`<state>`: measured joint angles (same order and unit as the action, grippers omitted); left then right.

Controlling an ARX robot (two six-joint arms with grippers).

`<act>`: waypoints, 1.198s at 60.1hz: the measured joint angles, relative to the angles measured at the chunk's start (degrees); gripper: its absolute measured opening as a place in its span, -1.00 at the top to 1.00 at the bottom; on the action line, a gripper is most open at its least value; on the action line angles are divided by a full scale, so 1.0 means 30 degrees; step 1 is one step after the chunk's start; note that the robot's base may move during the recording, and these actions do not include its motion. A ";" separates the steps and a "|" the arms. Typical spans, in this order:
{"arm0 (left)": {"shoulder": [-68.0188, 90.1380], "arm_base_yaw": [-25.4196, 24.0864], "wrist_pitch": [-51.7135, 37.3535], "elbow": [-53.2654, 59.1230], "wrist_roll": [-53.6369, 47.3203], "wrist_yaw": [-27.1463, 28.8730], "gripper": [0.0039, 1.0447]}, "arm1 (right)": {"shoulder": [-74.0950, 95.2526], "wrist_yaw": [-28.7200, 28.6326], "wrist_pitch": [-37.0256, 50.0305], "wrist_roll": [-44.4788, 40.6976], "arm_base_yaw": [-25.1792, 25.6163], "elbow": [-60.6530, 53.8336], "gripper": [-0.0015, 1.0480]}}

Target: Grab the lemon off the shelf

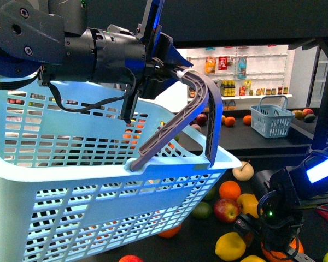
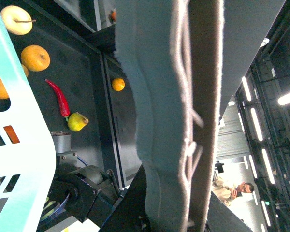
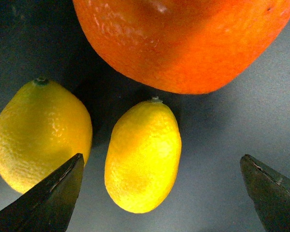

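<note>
Front view: the left gripper (image 1: 172,71) is clamped on the basket handle (image 1: 199,109). The right gripper (image 1: 268,243) hangs low over the shelf (image 1: 197,248), carrying nothing — pick not yet made.

Left wrist view: the basket handle runs down the middle of the frame.

Right wrist view: the jaws stand wide apart. The lemon (image 3: 142,154) lies on the shelf between them, untouched — a second lemon (image 3: 41,137) is just beside it.

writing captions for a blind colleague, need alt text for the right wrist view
A yellow lemon lies on the dark shelf surface, between the two dark fingers of the open right gripper. A second lemon lies beside it, and an orange sits close beyond both.
</note>
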<state>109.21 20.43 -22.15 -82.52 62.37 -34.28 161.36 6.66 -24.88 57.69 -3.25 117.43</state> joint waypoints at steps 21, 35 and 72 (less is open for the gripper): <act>0.0000 0.0000 0.0000 0.0000 0.0000 0.0000 0.82 | 0.1523 0.0022 -0.0831 0.0437 -0.0444 0.1727 -0.86; 0.0000 0.0000 0.0000 0.0000 0.0000 0.0007 0.82 | 0.2302 0.0342 -0.1056 0.0415 -0.0568 0.2565 -0.86; 0.0000 0.0000 0.0000 0.0000 0.0000 0.0007 0.82 | 0.0430 0.1923 0.1887 -0.2288 0.0000 -0.0903 0.14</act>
<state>109.21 20.43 -22.15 -82.52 62.37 -34.26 162.65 12.43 -19.22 50.83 -3.25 114.72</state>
